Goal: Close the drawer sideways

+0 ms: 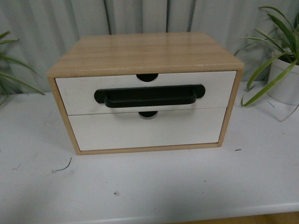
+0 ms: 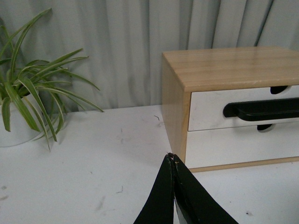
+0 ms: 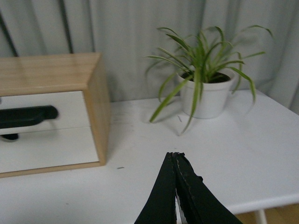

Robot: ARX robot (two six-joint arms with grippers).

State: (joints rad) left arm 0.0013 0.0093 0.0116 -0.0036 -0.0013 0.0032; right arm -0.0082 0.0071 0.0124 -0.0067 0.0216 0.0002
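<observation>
A wooden cabinet (image 1: 140, 52) stands on the white table (image 1: 154, 186). Its upper drawer (image 1: 79, 93) has a white front, a long black bar handle (image 1: 149, 97) and a half-round notch (image 1: 147, 77). It is shut, about flush with the cabinet frame. The plain white lower front (image 1: 145, 133) sits back inside the frame. Neither gripper shows in the front view. My left gripper (image 2: 172, 156) is shut and empty, in front of the cabinet's left corner; the drawer (image 2: 210, 109) shows there. My right gripper (image 3: 174, 154) is shut and empty, to the right of the cabinet (image 3: 96, 107).
A potted plant in a white pot (image 1: 286, 79) stands right of the cabinet, also in the right wrist view (image 3: 205, 95). Another plant (image 2: 28, 98) stands at the left. A grey curtain (image 1: 46, 28) hangs behind. The table's front edge (image 1: 233, 210) is near.
</observation>
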